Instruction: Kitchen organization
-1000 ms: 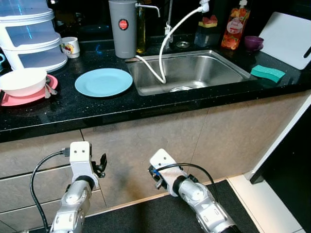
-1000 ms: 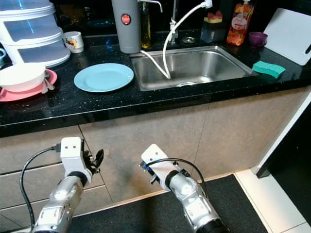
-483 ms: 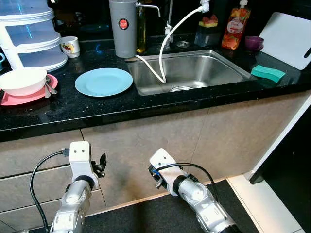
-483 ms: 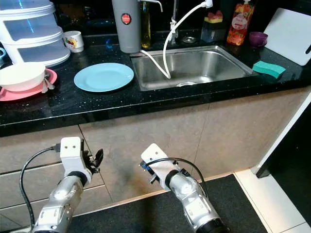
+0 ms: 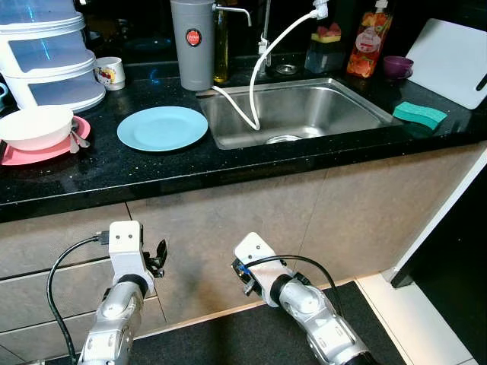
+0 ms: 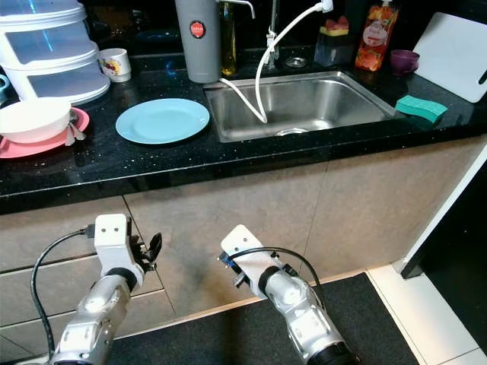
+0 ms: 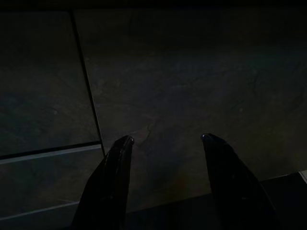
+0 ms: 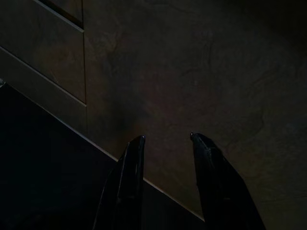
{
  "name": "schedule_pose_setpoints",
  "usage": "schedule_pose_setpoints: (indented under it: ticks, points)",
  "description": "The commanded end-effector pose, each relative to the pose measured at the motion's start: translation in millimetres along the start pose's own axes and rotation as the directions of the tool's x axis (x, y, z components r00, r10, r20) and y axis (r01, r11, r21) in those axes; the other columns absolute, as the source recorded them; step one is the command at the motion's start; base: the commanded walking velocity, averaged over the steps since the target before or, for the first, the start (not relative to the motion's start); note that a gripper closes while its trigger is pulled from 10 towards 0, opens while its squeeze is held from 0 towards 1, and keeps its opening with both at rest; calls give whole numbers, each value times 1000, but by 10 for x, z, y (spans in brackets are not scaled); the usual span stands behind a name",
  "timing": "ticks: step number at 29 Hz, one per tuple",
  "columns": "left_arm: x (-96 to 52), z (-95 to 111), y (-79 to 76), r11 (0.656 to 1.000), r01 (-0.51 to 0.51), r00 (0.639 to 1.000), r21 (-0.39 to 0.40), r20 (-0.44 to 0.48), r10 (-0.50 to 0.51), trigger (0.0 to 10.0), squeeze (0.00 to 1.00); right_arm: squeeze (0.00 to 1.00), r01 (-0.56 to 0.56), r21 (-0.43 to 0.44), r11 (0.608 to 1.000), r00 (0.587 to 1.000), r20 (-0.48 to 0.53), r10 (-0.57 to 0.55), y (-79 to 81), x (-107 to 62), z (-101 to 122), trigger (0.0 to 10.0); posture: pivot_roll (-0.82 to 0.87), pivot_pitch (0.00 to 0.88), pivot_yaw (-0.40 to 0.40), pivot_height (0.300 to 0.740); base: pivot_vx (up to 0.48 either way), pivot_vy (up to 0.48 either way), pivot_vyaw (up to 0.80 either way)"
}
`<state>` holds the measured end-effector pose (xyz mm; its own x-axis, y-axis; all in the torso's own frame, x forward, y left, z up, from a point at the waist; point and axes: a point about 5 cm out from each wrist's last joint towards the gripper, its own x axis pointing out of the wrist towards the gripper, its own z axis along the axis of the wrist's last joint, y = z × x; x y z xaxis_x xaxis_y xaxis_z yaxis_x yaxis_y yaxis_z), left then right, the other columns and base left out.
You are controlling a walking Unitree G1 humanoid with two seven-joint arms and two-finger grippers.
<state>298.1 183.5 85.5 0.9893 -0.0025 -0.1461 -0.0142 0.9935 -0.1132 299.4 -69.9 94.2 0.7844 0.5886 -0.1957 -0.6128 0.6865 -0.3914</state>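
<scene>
A light blue plate point(image 5: 162, 128) lies on the black counter point(image 5: 152, 171) left of the steel sink point(image 5: 358, 103). At the far left, a white bowl point(image 5: 34, 125) sits on a pink plate point(image 5: 30, 156) with a spoon point(image 5: 78, 140) beside it. A green sponge point(image 5: 420, 114) rests right of the sink. Both arms hang low in front of the beige cabinet fronts, well below the counter. My left gripper point(image 7: 164, 139) is open and holds nothing, facing a cabinet panel. My right gripper point(image 8: 166, 137) is also open and holds nothing, close to the cabinet base.
At the counter's back stand a white tiered container point(image 5: 47, 57), a mug point(image 5: 110, 73), a grey canister point(image 5: 192, 44), an orange bottle point(image 5: 369, 42), a purple bowl point(image 5: 396, 67) and a white cutting board point(image 5: 453, 61). A white hose point(image 5: 266, 57) hangs into the sink. Dark floor mat point(image 5: 228, 338) lies below.
</scene>
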Motion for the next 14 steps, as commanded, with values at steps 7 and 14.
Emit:
schedule_pose_setpoints:
  ticks: [7, 14]
  points:
    - [-10, -51, 29, 1000, -10, 1000, -2, -21, 10, 10000, 0, 0, 2, 6, 1000, 1000, -4, -2, -14, -4, -22, 10000, -48, 71, 23, 740, 0, 0, 0]
    - [-16, -55, 32, 1000, -7, 1000, 1, -22, 7, 10000, 0, 0, 2, 6, 1000, 1000, -3, -2, -4, -7, -24, 10000, -49, 65, 23, 740, 0, 0, 0]
